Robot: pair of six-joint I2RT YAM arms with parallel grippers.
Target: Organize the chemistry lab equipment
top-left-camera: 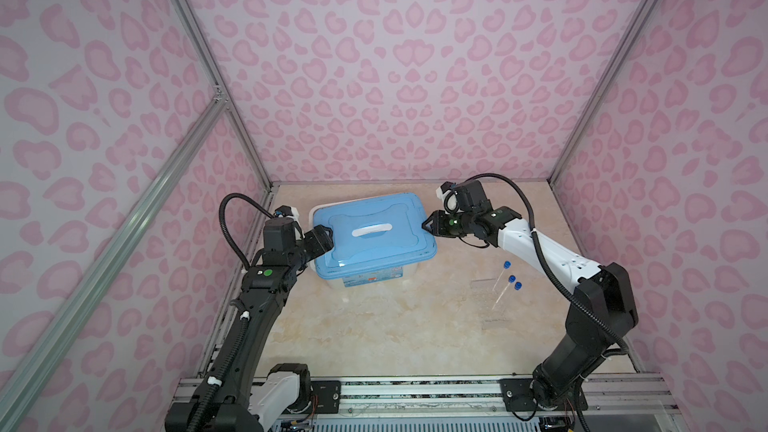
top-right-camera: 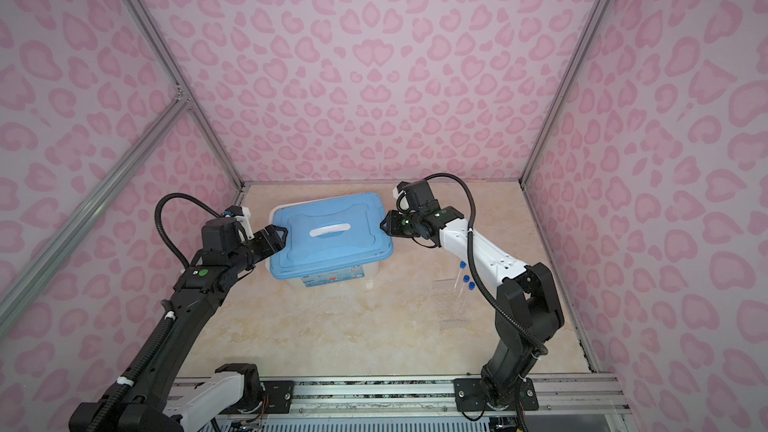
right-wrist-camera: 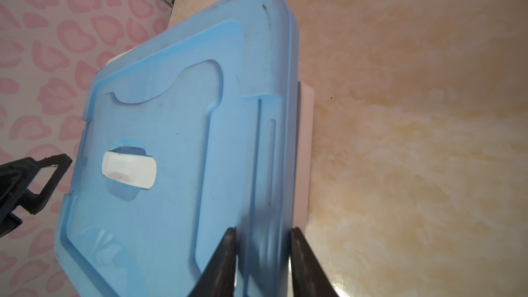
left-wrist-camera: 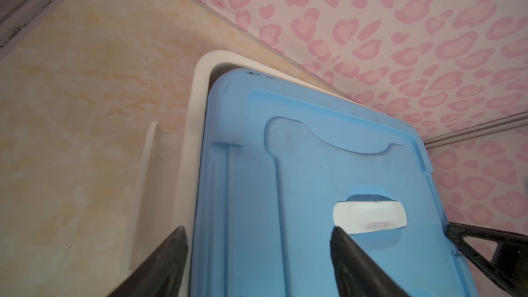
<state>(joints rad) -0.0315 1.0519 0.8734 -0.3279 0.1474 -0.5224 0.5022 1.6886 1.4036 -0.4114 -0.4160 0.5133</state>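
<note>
Lid (top-left-camera: pixel 365 255): blue plastic, smooth, low sheen, with dark scuffs near the corners. Its handle (left-wrist-camera: pixel 370 215): white plastic. Bin (left-wrist-camera: pixel 197 101): white plastic, smooth, satin. Table (top-left-camera: pixel 374 326): cream marble-look surface, glossy. Tubes (top-left-camera: pixel 503 293): clear, with blue plastic-looking caps (top-left-camera: pixel 512 279). Walls (top-left-camera: pixel 415 76): matt pink print. Frame rails (top-left-camera: pixel 124 222): bare silvery metal. The fingers (left-wrist-camera: pixel 360 270) of my left gripper (left-wrist-camera: pixel 257 230) look matt black and slightly worn.

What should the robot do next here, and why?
Probably close the left fingers on the edge of the blue lid, to lift it together: they stand open astride it, the right fingers pinch the opposite edge, and the blue-capped tubes lie outside the white bin.
</note>
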